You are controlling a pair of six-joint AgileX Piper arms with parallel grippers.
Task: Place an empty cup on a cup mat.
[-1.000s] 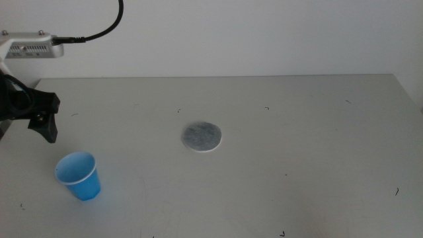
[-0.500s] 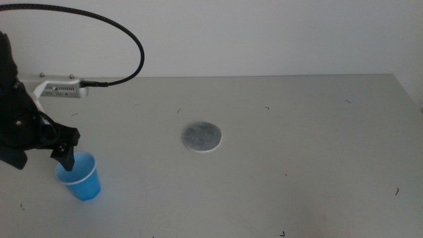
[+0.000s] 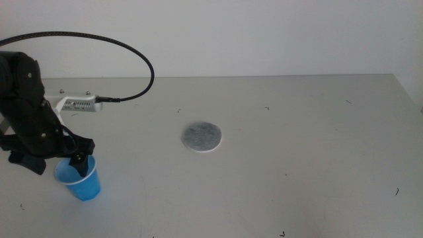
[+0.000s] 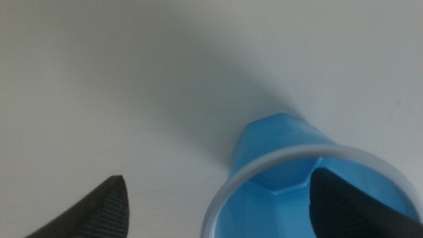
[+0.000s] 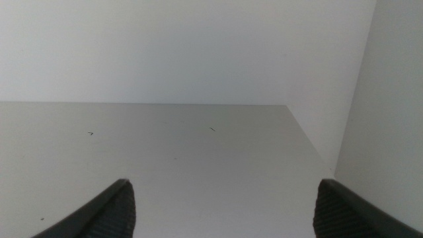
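Cup [image 3: 79, 178], small bright blue, tapered: upright on table [image 3: 297, 132], well left of grey round cup mat [image 3: 201, 136]. Left gripper [image 3: 54, 160] now down over rim, jaws open, one inside, ungripped. Right gripper [image 5: 221, 205] waiting, jaws open.

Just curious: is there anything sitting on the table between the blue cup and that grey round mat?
No. The middle view shows only bare table between the cup and the cup mat.
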